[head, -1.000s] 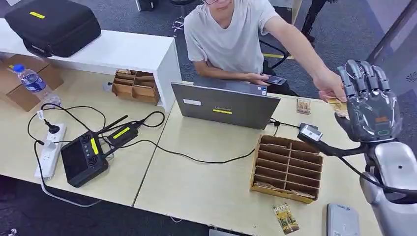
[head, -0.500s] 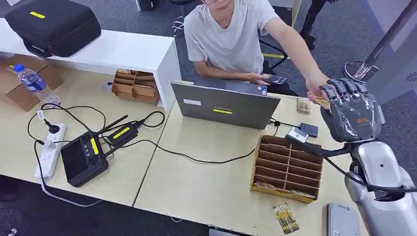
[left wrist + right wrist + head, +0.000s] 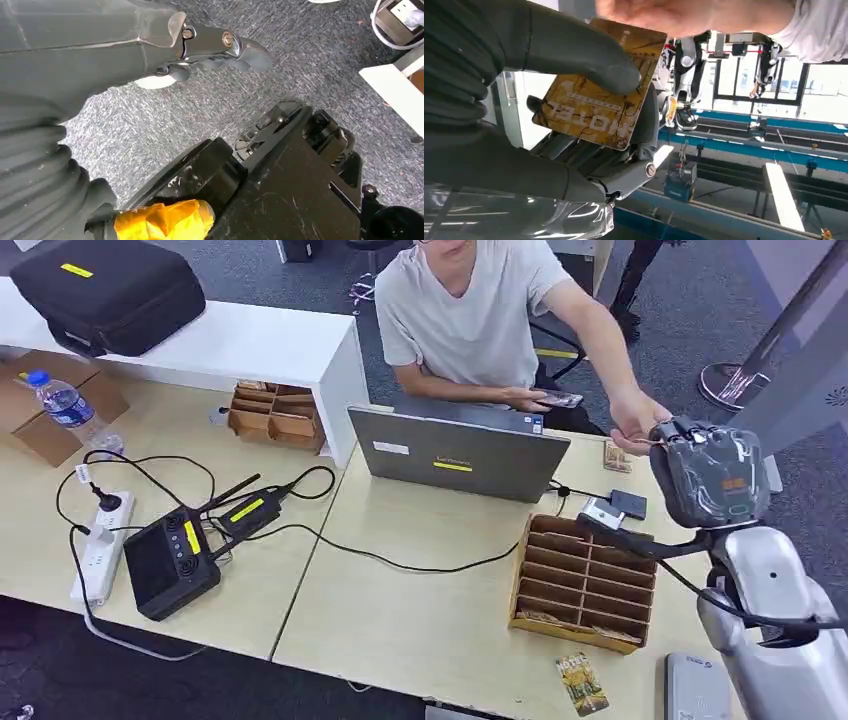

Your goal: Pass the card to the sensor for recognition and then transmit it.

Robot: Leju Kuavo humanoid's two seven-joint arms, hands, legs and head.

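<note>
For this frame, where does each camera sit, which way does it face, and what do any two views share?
Head view: high on the body, facing forward and down at the table; right hand meets a person's hand.
Left wrist view: behind the hanging left hand, facing the carpet.
Right wrist view: behind the right hand, whose thumb pins the card.
Shared: head and right wrist views both show the right hand and the person's hand.

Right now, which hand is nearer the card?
Right. The right hand holds the card, thumb pressed on its face, up by the person's hand. The left hand hangs over the carpet floor, away from it.
</note>
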